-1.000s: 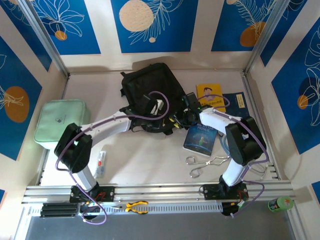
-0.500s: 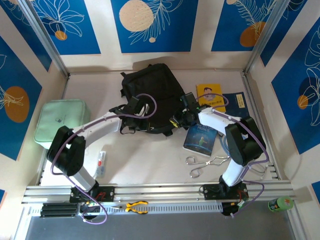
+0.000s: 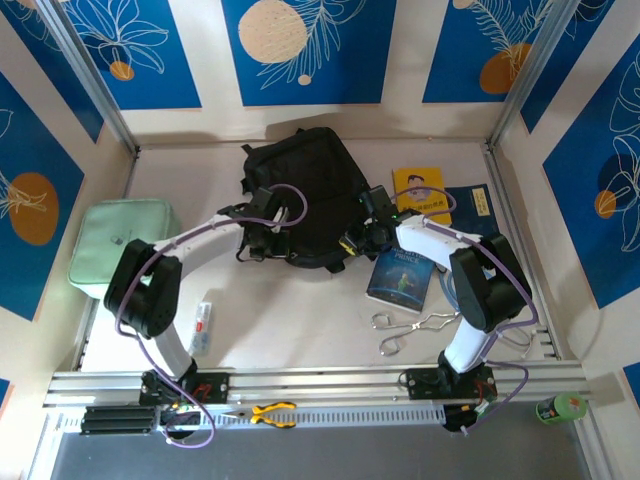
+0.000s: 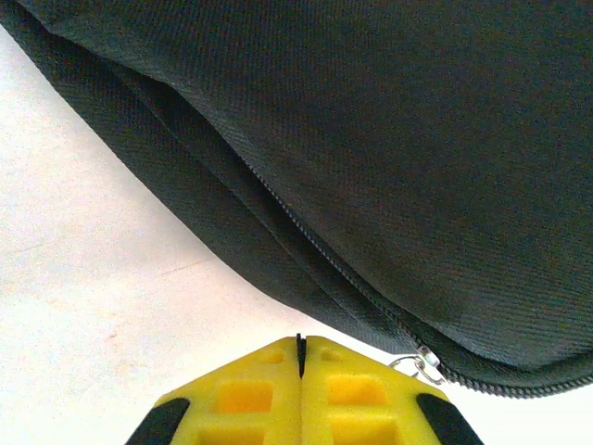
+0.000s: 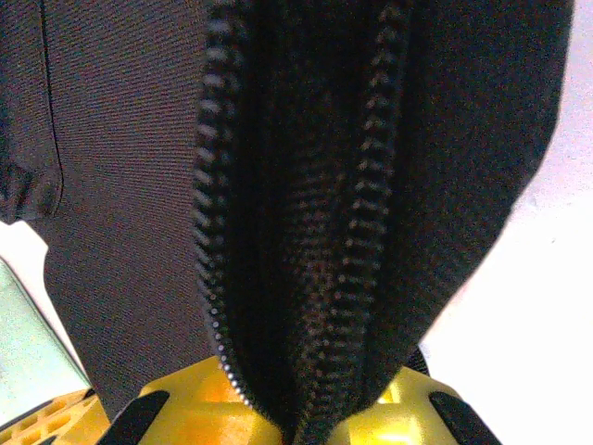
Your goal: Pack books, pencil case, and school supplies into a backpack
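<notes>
Right gripper [image 5: 298,413] pinches the backpack [image 3: 310,170] at its open zip, left gripper [image 4: 301,360] jaws closed on the zip pull [image 4: 422,362], drawing it along.

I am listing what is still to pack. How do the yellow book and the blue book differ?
The yellow book shows a cartoon face; the blue book shows an illustrated scene. The yellow book lies farther from the arm bases; the blue book lies nearer, turned askew. Both lie flat on the table, right of the backpack, cover up.
</notes>
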